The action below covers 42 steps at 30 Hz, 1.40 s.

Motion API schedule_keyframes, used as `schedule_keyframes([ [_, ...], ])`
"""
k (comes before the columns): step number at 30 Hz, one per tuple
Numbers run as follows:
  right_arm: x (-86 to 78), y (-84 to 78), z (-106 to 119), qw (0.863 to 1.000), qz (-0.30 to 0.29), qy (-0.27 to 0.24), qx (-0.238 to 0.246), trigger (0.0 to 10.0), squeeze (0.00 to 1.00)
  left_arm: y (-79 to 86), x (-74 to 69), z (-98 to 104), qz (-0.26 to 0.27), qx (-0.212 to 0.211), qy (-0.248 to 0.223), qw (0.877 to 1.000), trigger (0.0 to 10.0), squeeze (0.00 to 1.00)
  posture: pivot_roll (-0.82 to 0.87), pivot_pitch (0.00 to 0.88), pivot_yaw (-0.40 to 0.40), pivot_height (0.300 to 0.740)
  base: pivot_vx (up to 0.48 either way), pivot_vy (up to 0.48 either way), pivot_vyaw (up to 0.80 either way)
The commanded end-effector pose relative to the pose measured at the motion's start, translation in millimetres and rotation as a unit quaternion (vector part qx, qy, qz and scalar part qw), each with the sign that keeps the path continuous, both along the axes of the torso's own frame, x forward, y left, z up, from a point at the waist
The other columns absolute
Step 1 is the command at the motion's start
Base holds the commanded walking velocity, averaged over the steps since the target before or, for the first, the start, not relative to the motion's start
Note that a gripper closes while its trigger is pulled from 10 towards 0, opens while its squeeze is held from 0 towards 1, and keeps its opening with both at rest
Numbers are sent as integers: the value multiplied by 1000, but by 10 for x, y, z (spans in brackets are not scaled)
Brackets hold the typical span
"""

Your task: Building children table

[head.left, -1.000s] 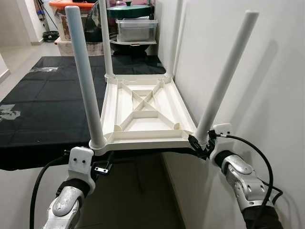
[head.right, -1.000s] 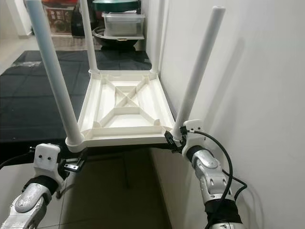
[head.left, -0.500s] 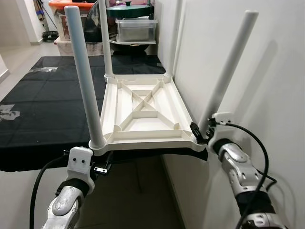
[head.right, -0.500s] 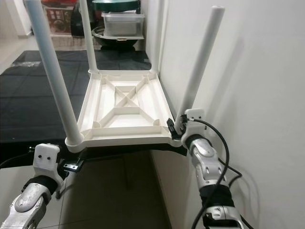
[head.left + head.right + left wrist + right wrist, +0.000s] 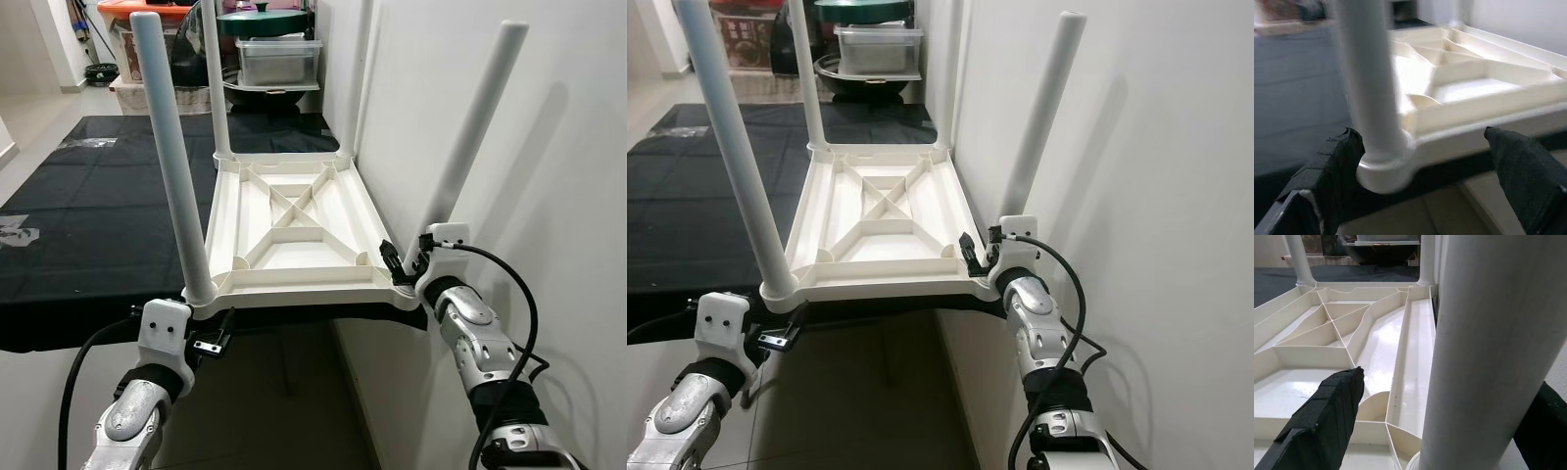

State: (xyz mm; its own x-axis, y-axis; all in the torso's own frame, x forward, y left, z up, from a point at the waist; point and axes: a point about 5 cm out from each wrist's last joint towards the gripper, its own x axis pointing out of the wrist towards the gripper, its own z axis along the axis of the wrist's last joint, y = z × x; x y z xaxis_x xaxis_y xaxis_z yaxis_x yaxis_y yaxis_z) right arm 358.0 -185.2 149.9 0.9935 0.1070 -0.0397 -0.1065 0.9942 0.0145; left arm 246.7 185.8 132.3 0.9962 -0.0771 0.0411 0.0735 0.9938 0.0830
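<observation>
Gripper, right: right gripper (image 5: 982, 253) sits at the near right leg (image 5: 468, 137) of the table (image 5: 294, 230), low at its base; in the right wrist view one black finger (image 5: 1322, 421) lies over the tray-like underside and the other shows past the leg, so the fingers are spread with the leg between them, not pressed on it.
Gripper, left: left gripper (image 5: 1420, 161) is at the near left corner, below the edge; its fingers (image 5: 1334, 171) stand apart on either side of the corner socket.
Table: white plastic, upside down, its top lying on the bench (image 5: 88, 225); the near edge overhangs the bench edge. Ribs form an X inside a rectangular frame.
Legs: four round white tubes point up, one in each corner; near left leg (image 5: 174, 157) is upright, the near right one tilts outward toward the wall (image 5: 549, 147).
Bench: covered in black cloth.
Writing: none readable on the table.
</observation>
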Motion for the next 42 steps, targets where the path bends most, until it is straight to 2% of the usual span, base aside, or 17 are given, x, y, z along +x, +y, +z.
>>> schedule_keyframes([
  [1, 26, 14, 40, 1000, 2, -11, 4, 10000, 0, 81, 17, 28, 23, 5, -10, 1000, 10000, 0, 27, 0, -68, 740, 270, 0, 0],
  [7, 44, 20, 30, 1000, 4, -12, 1, 10000, 0, 206, 43, 87, 75, 1, -30, 997, 10000, 0, 29, 0, -69, 740, 294, 0, 0],
  [15, 46, 42, 12, 1000, 5, -13, 2, 10000, 0, 200, 74, 82, 58, 5, -26, 998, 10000, 0, 27, 0, -64, 740, 332, 0, 0],
  [26, 50, 97, 43, 999, 23, -28, -2, 10000, 0, 164, 191, 58, 20, 11, -16, 1000, 10000, 0, 17, 0, -57, 740, 352, 0, 0],
  [42, 138, 261, 194, 996, 69, -52, -14, 10000, 0, 237, 188, 37, 37, 8, -16, 999, 10000, 0, 20, 0, -70, 740, 355, 0, 0],
])
